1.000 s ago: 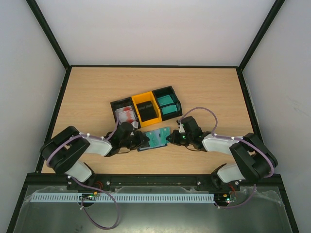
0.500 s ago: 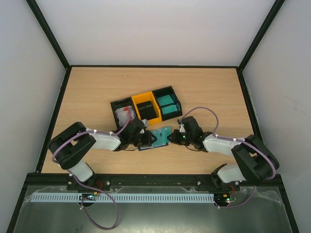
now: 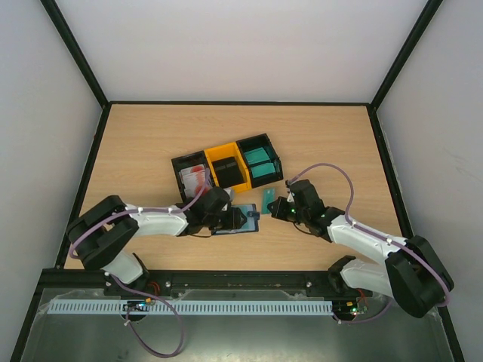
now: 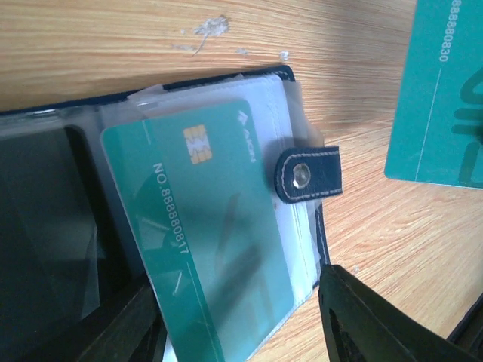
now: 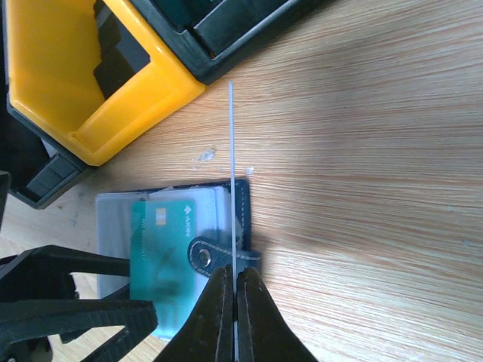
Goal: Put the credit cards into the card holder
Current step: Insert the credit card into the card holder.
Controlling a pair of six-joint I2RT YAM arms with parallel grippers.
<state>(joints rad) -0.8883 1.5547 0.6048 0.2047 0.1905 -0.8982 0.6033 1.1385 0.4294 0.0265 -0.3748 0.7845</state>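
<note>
The holder (image 3: 247, 222) lies open on the tabletop (image 3: 151, 136), just in front of the yellow bin (image 5: 151, 98). One teal card (image 4: 204, 226) sits in its clear sleeve, and the snap tab (image 4: 306, 175) is folded over the sleeve's edge. The left claw (image 3: 229, 218) is at the holder's near end, fingers (image 4: 377, 324) apart, the sleeved card showing between them. The right claw (image 5: 234, 283) is clamped on a second teal card (image 3: 267, 198), held on edge just above the tab and beside the holder's right side.
</note>
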